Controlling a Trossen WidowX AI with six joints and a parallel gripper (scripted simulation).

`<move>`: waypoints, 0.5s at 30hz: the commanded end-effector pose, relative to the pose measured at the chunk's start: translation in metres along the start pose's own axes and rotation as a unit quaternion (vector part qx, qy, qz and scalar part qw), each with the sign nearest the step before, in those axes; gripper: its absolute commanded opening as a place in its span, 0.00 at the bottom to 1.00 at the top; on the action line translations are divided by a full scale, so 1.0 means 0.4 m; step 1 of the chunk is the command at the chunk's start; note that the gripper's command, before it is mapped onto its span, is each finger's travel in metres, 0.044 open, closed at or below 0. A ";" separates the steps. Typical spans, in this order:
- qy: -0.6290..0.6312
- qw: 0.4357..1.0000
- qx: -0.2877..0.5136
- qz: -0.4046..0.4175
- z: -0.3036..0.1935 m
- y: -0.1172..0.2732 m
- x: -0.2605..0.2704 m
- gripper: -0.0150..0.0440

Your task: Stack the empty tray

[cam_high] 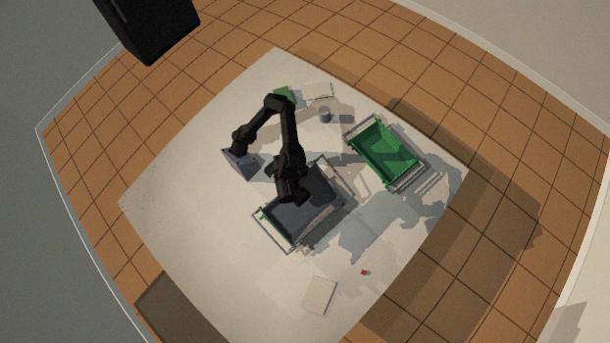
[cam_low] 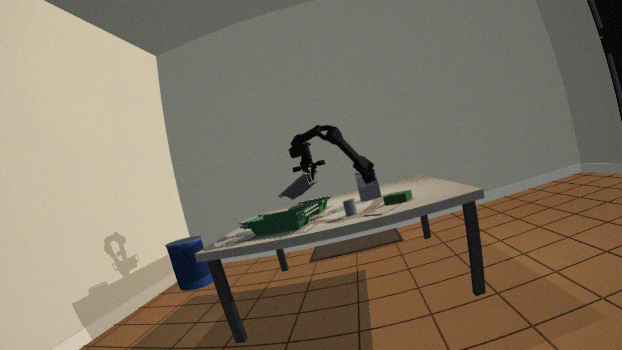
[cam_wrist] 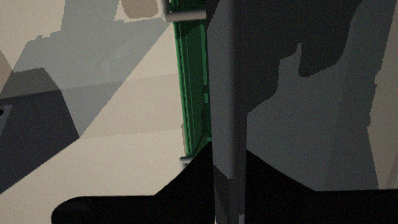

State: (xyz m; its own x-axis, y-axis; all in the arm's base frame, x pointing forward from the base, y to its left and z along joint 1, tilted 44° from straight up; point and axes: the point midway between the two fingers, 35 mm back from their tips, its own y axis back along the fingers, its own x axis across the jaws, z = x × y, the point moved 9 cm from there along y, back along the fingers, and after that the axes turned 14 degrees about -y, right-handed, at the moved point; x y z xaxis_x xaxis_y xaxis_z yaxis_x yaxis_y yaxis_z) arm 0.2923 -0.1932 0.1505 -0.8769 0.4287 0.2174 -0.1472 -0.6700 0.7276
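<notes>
The empty grey tray (cam_high: 294, 216) (cam_low: 296, 187) hangs in the air, tilted in the exterior view, its bars swung out at the ends. My gripper (cam_high: 300, 196) (cam_low: 312, 176) is shut on its side wall; the wall also fills the middle of the wrist view, where the gripper (cam_wrist: 230, 167) shows dark at the bottom. The loaded green tray (cam_low: 316, 205) (cam_wrist: 194, 85) stands on the table below, almost wholly covered by the grey tray in the top view. A piece of wire bar (cam_wrist: 186, 16) crosses it in the wrist view. Its blocks and the rest of its bars are hidden.
Another green tray (cam_high: 389, 149) (cam_low: 277, 223) stands to the right. A grey cylinder (cam_high: 325, 115) (cam_low: 349, 207) and a green block (cam_high: 282, 93) (cam_low: 398, 197) stand near the upper edge. Flat pale pieces (cam_high: 318, 91) (cam_high: 319, 295) and a small red block (cam_high: 363, 271) lie on the table.
</notes>
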 end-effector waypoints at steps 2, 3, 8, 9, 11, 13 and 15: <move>0.000 1.000 -0.005 -0.007 -0.003 0.008 0.002 0.25; 0.000 1.000 -0.005 -0.007 -0.003 0.008 0.002 0.25; 0.000 1.000 -0.005 -0.007 -0.003 0.008 0.002 0.25; 0.000 1.000 -0.005 -0.007 -0.003 0.008 0.002 0.25; 0.000 1.000 -0.005 -0.007 -0.003 0.008 0.002 0.25; 0.000 1.000 -0.005 -0.007 -0.003 0.008 0.002 0.25; 0.000 1.000 -0.005 -0.007 -0.002 0.008 0.005 0.25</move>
State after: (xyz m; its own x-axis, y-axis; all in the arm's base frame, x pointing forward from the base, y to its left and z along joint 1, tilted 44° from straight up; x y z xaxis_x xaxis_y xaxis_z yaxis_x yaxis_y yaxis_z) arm 0.2920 -0.1930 0.1508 -0.8770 0.4286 0.2174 -0.1473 -0.6702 0.7274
